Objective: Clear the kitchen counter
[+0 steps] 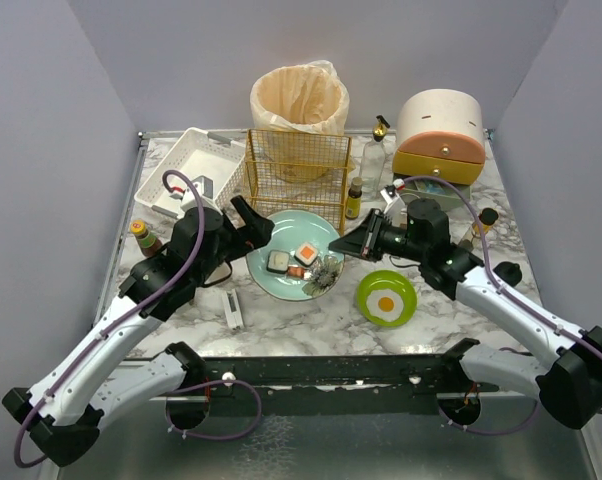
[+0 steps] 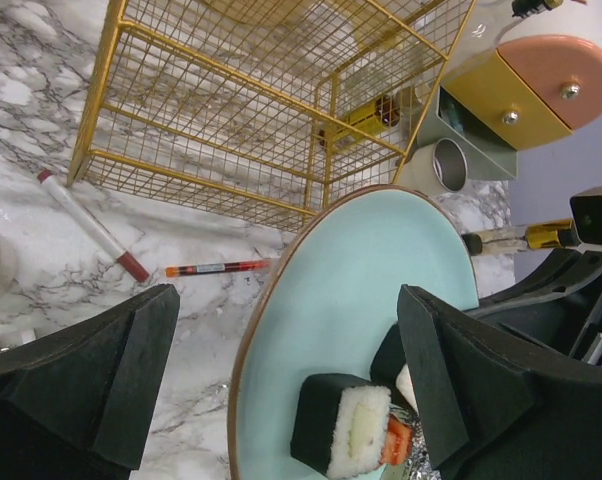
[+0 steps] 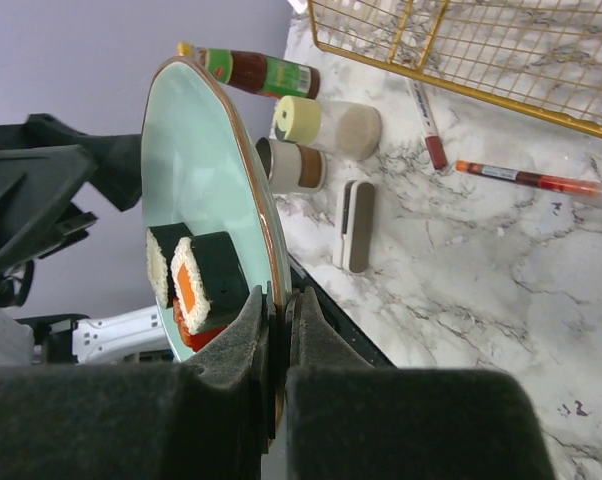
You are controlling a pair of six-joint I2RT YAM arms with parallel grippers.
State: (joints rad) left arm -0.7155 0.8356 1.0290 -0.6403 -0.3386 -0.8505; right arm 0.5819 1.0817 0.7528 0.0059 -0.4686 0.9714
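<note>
so the counter (image 1: 311,320) runs wall to wall, loaded w/ stuff. plate (image 1: 286,232) is mid-counter, away from every edge. right gripper (image 1: 346,243) is pinched tight on its right rim only. left gripper (image 1: 255,224) is spread wide at the left rim, holding nothing. risk imo: lifting by one rim means the plate tips or slips out, and the sushi (image 1: 279,262) slides off onto the counter.

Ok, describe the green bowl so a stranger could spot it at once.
Start at the marble kitchen counter and find the pale teal plate with sushi pieces near its middle. Just right of that plate, nearer the counter's front edge, sits the small bowl. It is the only lime-green dish, and it holds what looks like a fried egg, white with a yellow centre.
</note>
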